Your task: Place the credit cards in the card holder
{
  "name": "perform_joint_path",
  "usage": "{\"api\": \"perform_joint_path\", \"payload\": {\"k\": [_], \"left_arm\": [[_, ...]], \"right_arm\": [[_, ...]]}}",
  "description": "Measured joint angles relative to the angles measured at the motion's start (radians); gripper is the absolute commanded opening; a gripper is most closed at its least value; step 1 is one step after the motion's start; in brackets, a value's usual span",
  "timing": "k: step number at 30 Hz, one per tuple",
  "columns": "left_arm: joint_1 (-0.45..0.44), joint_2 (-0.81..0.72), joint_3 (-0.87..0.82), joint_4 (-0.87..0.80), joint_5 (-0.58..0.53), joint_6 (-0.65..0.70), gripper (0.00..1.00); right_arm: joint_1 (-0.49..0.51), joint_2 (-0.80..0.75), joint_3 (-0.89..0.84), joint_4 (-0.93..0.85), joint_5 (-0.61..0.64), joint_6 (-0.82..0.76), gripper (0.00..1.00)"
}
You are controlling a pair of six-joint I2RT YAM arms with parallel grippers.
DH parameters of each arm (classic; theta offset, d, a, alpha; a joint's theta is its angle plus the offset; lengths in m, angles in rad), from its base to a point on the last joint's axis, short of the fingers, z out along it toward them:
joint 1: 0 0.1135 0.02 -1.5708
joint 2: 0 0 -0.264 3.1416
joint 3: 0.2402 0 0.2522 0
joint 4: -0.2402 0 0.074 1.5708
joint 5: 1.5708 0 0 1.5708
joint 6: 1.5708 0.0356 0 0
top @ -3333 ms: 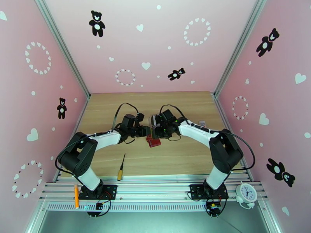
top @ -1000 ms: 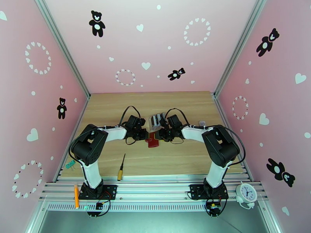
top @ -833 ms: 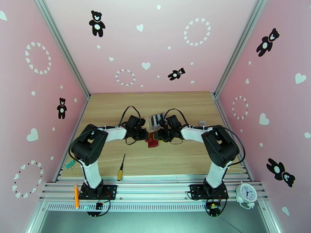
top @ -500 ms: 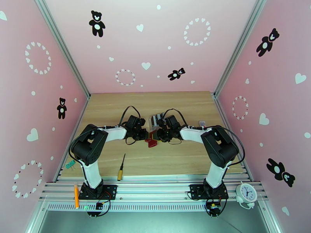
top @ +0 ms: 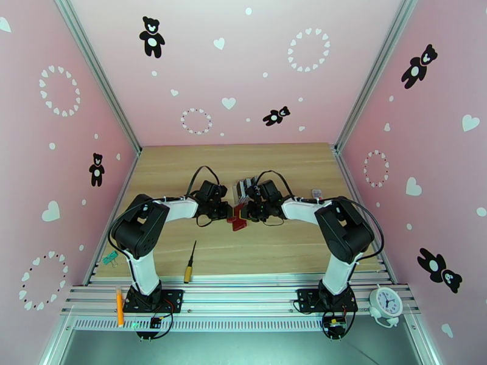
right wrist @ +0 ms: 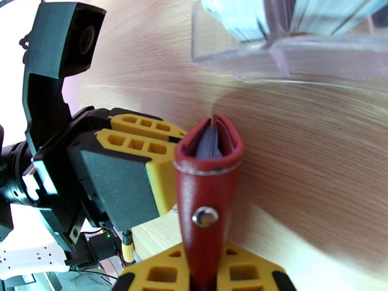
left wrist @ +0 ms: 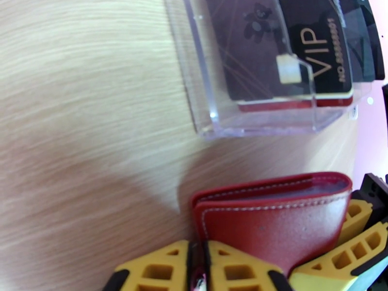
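My right claw (right wrist: pixel 206 280) clamps the folded card holder (right wrist: pixel 208 190) mid-table, its tips cut off. My left claw (left wrist: pixel 199 272) is nearly together at its edge; I cannot tell its grip. Clear rack (left wrist: pixel 252 117) near at 12 o'clock, open table (top: pixel 274 250) toward 6.

This is a robotics lab test booth. A pale wooden tabletop (top: pixel 243 159) is boxed in by pink panels (top: pixel 201 68) with black bear and white heart decals, set in bare aluminium frame rails (top: pixel 97 68). At 6 o'clock two arms (top: pixel 176 211) are bolted to a slotted metal rail (top: pixel 243 296) with exposed wiring, and a small white clock (top: pixel 386 302) sits at 4 o'clock.
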Motion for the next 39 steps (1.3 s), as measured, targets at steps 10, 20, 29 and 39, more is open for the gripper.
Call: {"api": "perform_joint_path", "payload": {"k": [10,20,29,39], "left_arm": [[0.008,-0.047,-0.042,0.033,-0.008,-0.010,0.43],[0.021,-0.179,-0.124,0.074,-0.083,-0.010,0.45],[0.021,-0.255,-0.168,0.105,-0.166,-0.001,0.45],[0.022,-0.256,-0.182,0.106,-0.220,0.006,0.45]], "right_arm": [[0.002,-0.065,0.027,-0.102,0.032,-0.030,0.00],[0.016,-0.188,0.154,-0.329,0.120,-0.140,0.00],[0.045,-0.232,0.284,-0.632,0.338,-0.264,0.00],[0.116,-0.238,0.336,-0.849,0.621,-0.341,0.00]]}}
